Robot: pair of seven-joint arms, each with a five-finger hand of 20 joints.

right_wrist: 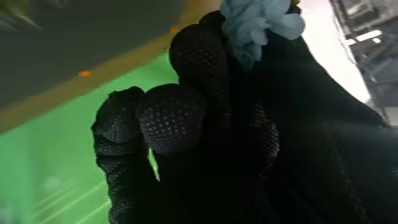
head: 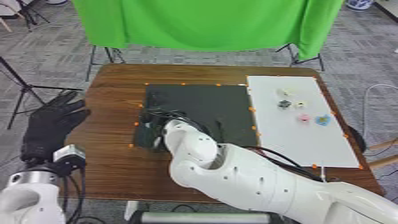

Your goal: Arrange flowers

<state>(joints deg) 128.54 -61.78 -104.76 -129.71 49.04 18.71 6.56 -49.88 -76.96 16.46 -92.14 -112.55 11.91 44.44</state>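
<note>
- Over the dark mat's (head: 213, 95) left part, right hand (head: 163, 115), fingers and thumb clamped on a pale blue flower (right_wrist: 256, 22).
- Right of the mat, white sheet (head: 293, 140) bearing a cream flower (head: 285, 92), a dark one, a yellowish one, a pink flower (head: 304, 118) and, beside it, a blue flower (head: 323, 120).
- Under mat and sheet, brown table (head: 111, 170).
- Beyond its left edge, left hand (head: 51, 122), fingers relaxed.
- Past the far edge, green cloth (head: 204, 25).
</note>
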